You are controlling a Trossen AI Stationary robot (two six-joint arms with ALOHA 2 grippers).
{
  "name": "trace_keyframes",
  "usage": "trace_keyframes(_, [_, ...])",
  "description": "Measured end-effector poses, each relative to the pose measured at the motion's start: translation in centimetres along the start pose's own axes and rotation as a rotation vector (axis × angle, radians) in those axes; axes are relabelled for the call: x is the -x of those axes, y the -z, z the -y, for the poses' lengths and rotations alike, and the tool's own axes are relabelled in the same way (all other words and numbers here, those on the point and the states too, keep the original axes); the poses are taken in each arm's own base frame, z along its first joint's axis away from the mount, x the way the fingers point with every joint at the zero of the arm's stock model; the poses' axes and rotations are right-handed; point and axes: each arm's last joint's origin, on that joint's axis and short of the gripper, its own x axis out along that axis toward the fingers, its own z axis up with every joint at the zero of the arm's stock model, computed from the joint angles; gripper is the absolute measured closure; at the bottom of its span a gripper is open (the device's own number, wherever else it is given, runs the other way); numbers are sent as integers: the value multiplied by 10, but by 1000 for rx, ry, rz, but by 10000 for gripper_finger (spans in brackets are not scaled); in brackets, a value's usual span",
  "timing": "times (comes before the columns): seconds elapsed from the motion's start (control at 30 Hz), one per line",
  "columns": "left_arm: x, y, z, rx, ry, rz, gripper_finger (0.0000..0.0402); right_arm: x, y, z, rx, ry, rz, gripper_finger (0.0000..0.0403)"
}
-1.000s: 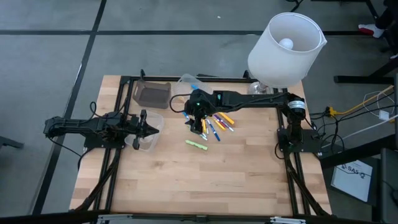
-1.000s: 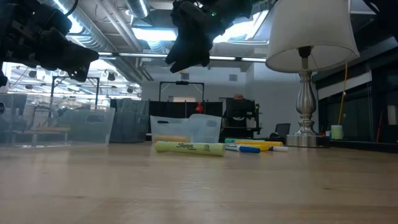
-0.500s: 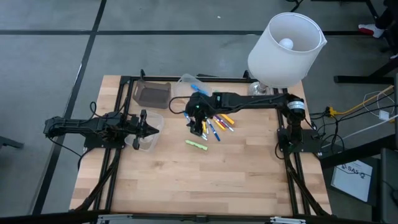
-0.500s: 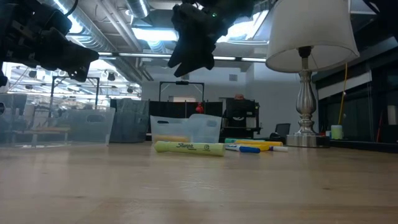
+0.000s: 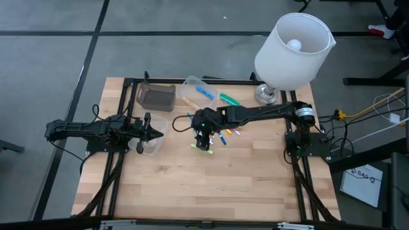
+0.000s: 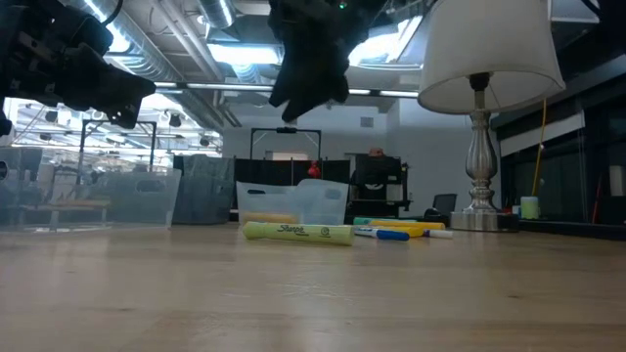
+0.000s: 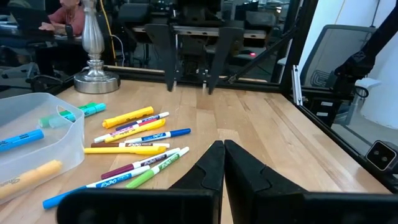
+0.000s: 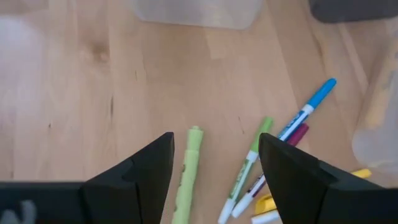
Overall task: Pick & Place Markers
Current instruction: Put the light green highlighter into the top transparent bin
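Markers [image 5: 223,131] lie scattered on the desk [image 5: 192,185] beside the right claw [image 5: 204,137], which hangs above it, fingers spread wide and empty. A lone green highlighter [image 8: 186,180] lies straight below, between its fingers. The left claw [image 5: 148,130], fingers pressed together, waits well apart, over a clear plastic bin.

Dark jointed arms [image 5: 259,112] (black cables trailing).

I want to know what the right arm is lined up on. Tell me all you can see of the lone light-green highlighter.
The highlighter is a stubby light-green plastic stick, capped, printed "Sharpie". It lies flat on the wooden table, apart from the other markers. Nothing touches it. The right pincer hangs open above it, one finger either side.
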Motion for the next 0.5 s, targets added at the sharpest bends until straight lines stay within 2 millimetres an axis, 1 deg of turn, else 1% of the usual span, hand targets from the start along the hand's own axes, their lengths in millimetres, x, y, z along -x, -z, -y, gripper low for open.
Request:
trace_keyframes(0.2, [0, 0, 0, 0, 0, 0, 395, -8, 16, -7, -17, 72, -57, 169])
trace_keyframes(0.33, [0, 0, 0, 0, 0, 0, 395, -14, 25, -10, -27, 74, -81, 169])
trace_keyframes(0.5, [0, 0, 0, 0, 0, -1, 395, -18, 31, -15, -23, 66, -86, 169])
